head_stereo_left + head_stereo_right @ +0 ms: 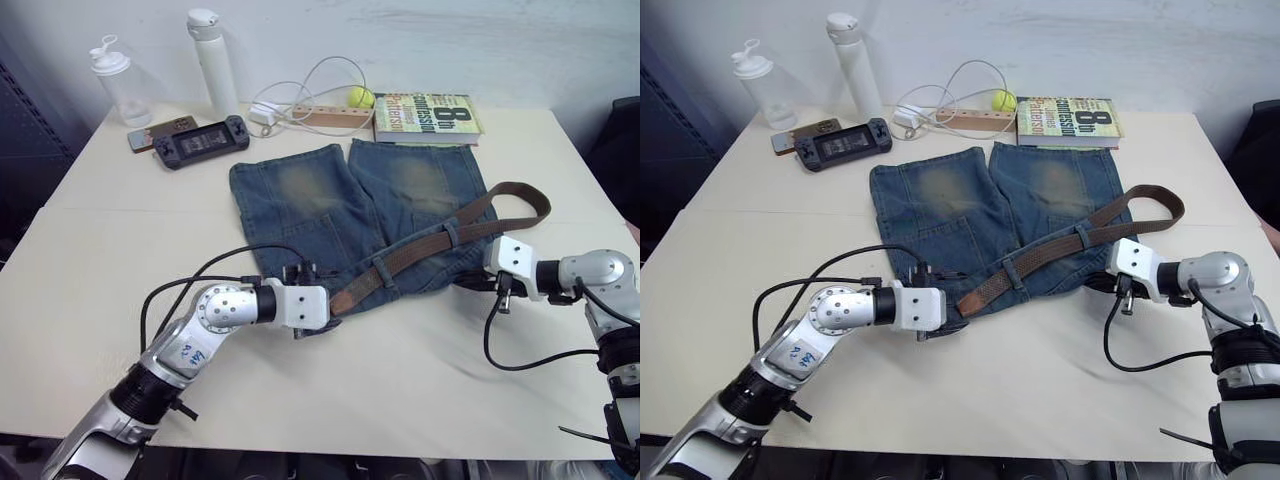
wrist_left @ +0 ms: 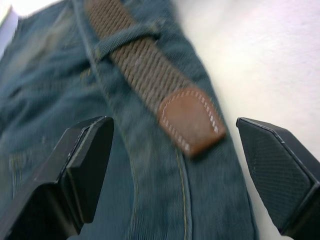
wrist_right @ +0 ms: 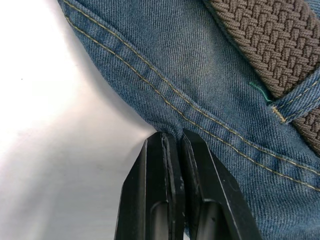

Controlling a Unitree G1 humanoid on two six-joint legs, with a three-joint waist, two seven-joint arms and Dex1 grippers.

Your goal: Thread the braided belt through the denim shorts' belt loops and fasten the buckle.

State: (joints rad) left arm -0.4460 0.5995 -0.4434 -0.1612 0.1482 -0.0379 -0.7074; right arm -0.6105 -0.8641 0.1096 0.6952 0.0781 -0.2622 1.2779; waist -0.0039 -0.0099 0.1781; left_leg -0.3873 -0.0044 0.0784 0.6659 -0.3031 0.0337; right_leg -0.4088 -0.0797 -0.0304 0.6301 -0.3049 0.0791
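Table (image 1: 90, 290) cream, cluttered far edge; white wall (image 1: 500, 40) behind.

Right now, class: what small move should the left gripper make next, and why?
Probably close the left gripper on the braided belt's tan tip: its open fingers straddle the tip, which lies on the denim shorts past a belt loop, while the right gripper pinches the shorts' edge.
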